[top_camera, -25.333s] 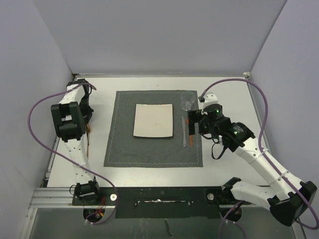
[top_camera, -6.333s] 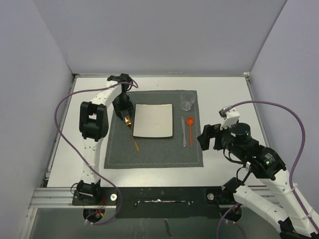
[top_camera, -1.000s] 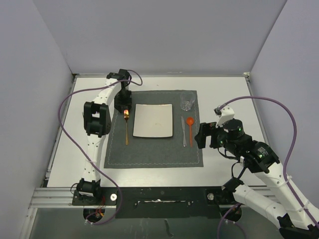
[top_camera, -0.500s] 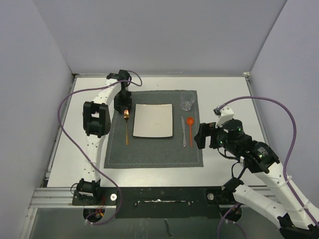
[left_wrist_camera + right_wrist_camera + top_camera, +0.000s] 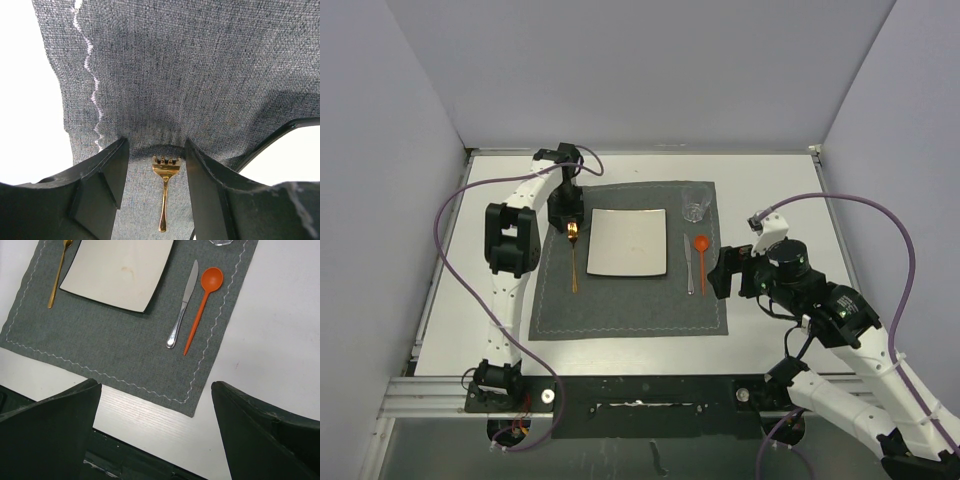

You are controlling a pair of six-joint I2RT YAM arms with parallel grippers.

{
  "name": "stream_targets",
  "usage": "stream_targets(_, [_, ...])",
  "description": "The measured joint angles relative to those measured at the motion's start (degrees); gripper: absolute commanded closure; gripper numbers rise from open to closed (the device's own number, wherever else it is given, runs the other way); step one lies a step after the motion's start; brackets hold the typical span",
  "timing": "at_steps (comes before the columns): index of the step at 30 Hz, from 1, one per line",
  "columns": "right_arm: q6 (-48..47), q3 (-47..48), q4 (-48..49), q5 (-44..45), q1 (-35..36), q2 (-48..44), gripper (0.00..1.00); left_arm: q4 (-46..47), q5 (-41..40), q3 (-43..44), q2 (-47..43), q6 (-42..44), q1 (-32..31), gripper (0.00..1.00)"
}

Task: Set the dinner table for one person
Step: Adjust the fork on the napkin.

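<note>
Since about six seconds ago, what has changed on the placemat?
The gold fork, then angled under the left pincer, now lies straight left of the plate; the pincer has let it go and stands open over its tines. Plate, knife, orange spoon and glass stayed put.

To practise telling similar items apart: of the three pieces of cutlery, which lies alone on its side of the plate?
The gold fork, alone left of the plate; the silver knife and orange spoon lie together right of it.
</note>
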Motion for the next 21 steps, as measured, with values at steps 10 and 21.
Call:
stream_targets(10, [0.04, 0.0, 0.0, -0.26, 0.2, -0.07, 0.02, 0.04, -1.33, 0.5, 0.0, 0.04, 0.33, 0.34])
stream_targets(21, [0.04, 0.0, 0.0, -0.24, 0.2, 0.0, 0.02, 1.99, -3.3, 1.2, -0.24, -0.35, 0.35, 0.31])
